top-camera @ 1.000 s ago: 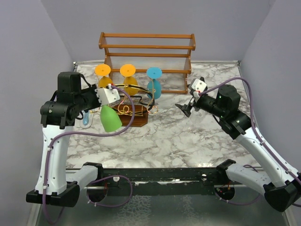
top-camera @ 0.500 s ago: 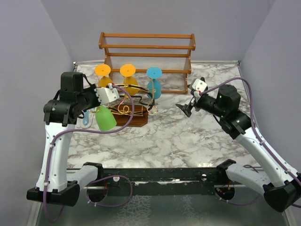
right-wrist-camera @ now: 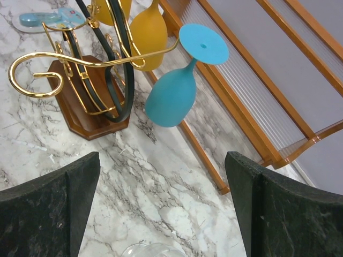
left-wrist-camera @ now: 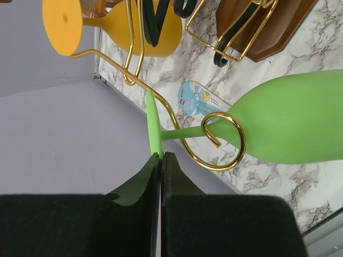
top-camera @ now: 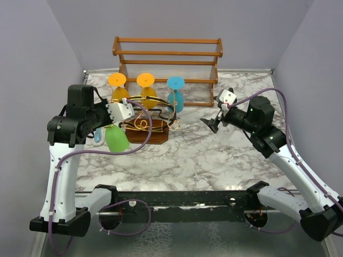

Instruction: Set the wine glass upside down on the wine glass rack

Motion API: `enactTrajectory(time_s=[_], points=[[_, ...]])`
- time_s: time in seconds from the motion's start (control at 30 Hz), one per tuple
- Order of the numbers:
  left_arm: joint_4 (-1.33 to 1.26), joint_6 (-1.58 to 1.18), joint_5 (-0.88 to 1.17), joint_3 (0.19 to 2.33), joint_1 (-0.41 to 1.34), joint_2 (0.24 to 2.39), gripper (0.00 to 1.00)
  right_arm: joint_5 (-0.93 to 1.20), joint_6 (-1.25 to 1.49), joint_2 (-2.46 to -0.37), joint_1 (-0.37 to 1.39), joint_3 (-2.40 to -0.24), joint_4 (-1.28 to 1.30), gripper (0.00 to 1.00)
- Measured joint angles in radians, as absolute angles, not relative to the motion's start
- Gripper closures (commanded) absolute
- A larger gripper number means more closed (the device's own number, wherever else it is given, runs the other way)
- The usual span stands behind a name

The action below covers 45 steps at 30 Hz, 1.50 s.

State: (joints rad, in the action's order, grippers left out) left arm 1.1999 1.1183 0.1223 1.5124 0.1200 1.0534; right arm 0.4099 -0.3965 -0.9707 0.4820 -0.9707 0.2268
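With left jaws clamped on the foot (left-wrist-camera: 154,126) of the inverted glass (top-camera: 117,139) at the left curl (left-wrist-camera: 244,142) of the rack (top-camera: 155,135) and right jaws spread wide, empty, hanging seems underway: next, seat the foot on that curl, then release.

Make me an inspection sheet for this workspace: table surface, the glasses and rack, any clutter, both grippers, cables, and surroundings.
Surface: marble table, no spills seen.
Job's things: green wine glass bowl-down and tilted, stem inside a gold curl of the wine glass rack, not yet released; yellow glasses and a blue glass hang on the rack.
Clutter: light blue packet flat on the table, left of the rack.
Grippers: left gripper shut on the green glass's foot; right gripper open, empty, right of the rack.
Cables: purple cable loops from the left wrist, close to the rack.
Surroundings: wooden shelf behind the rack; grey walls.
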Motion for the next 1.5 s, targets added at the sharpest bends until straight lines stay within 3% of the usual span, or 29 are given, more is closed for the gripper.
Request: enactTrajectory(time_s=[1.5], points=[[1.364,1.211,0.194,1.595,0.126,1.042,1.0,0.436,-0.397,-0.971,0.456,-0.965,0.226,0.0]])
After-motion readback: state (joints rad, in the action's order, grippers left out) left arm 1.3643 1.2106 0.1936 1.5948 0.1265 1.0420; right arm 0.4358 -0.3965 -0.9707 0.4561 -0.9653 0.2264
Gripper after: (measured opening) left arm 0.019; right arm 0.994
